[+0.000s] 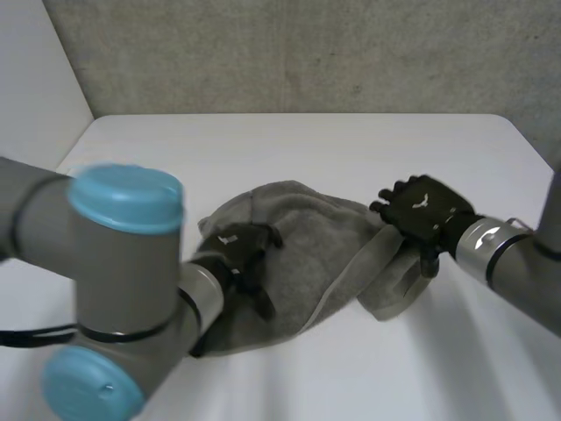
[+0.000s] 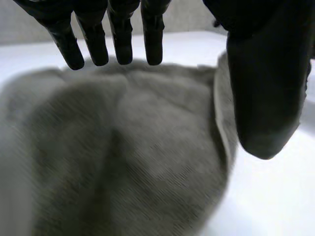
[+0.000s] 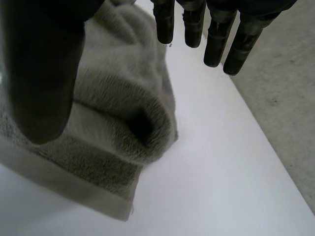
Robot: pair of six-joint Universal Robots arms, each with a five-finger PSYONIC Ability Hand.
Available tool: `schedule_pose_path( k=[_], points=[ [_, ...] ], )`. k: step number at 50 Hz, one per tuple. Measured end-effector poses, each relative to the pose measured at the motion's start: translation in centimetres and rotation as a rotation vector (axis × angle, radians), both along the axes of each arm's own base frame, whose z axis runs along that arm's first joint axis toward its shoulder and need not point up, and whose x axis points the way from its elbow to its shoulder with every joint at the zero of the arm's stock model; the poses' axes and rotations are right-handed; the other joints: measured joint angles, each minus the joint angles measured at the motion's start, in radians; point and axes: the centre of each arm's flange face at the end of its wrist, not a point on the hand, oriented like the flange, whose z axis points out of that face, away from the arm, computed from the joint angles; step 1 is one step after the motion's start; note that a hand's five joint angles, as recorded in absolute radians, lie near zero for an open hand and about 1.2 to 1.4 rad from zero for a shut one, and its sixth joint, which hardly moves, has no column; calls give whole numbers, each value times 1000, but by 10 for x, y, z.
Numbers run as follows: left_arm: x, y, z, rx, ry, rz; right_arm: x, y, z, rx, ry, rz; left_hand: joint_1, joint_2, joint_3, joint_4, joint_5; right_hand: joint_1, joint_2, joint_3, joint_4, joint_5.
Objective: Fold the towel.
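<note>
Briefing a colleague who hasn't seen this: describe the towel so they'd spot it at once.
On the white table, between two black robot hands, lies a crumpled grey terry-cloth towel. The left hand is over its left part, the right hand over its bunched right end. It is the only soft, fuzzy thing there, edged with a flat hem.

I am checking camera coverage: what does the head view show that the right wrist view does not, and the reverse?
Head view adds: the left arm with the left hand open over the grey towel's left part. Right wrist view adds: a rolled fold and a hemmed edge by the thumb. Both share: towel, open right hand, white table.
</note>
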Motion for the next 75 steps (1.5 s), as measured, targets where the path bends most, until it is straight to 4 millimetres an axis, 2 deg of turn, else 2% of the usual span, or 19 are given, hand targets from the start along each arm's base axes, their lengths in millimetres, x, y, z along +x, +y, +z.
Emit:
schedule_pose_path(
  k=[4,9,23,35,45,52,60,68,75],
  points=[
    [-11,6,-17,30,-20,1,4,-7,-20,-19,15,14,25,23,0,0,24,4,3,0,0,2],
    [-20,10,-26,17,-37,26,12,-9,-33,-33,6,32,55,55,0,0,54,102,102,0,0,101],
    [-38,20,-41,-8,-35,39,42,12,-54,-19,-1,130,72,74,0,0,74,292,301,0,0,295],
    [-46,19,-50,5,-10,39,50,18,-60,-2,5,160,72,74,0,0,74,316,310,0,0,312],
    [-47,14,-47,-13,-10,43,52,23,-55,-11,7,158,72,74,0,0,74,314,308,0,0,304],
    [-30,10,-33,-47,-70,57,47,20,-39,-49,-4,137,72,74,0,0,74,313,308,0,0,296],
    [11,-6,-16,-112,-222,73,37,13,-26,-80,-20,98,72,75,0,0,75,309,308,0,0,286],
    [38,-13,-6,-129,-276,75,32,7,-23,-74,-36,70,119,120,0,0,119,304,304,0,0,279],
    [49,-10,-4,-119,-287,53,32,8,-25,-67,-38,73,145,143,0,0,145,300,303,0,0,276]
  ],
)
